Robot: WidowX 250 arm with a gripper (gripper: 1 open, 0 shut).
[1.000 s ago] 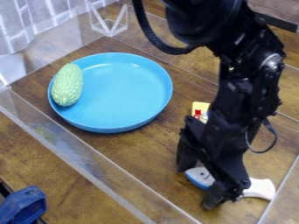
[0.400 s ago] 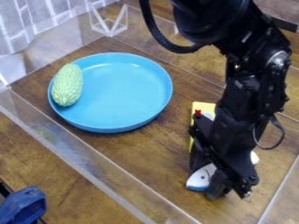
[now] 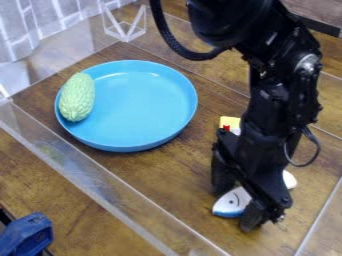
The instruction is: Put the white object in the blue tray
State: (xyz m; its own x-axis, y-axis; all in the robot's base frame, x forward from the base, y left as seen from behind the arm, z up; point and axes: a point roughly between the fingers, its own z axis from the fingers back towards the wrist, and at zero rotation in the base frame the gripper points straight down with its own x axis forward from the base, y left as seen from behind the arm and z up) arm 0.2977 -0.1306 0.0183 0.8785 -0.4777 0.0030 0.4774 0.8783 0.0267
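White fish-shaped toy (image 3: 231, 203) lies on the table (image 3: 127, 185) beneath the gripper (image 3: 243, 200), its long axis apparently running from near-left to far-right under the fingers, whose state, spread or pinching, cannot be determined behind the black housing.

Tray (image 3: 140, 110): showing smooth plastic. Table (image 3: 100, 180): showing wood grain. Oval object (image 3: 78, 101): displaying rough, bumpy texture.
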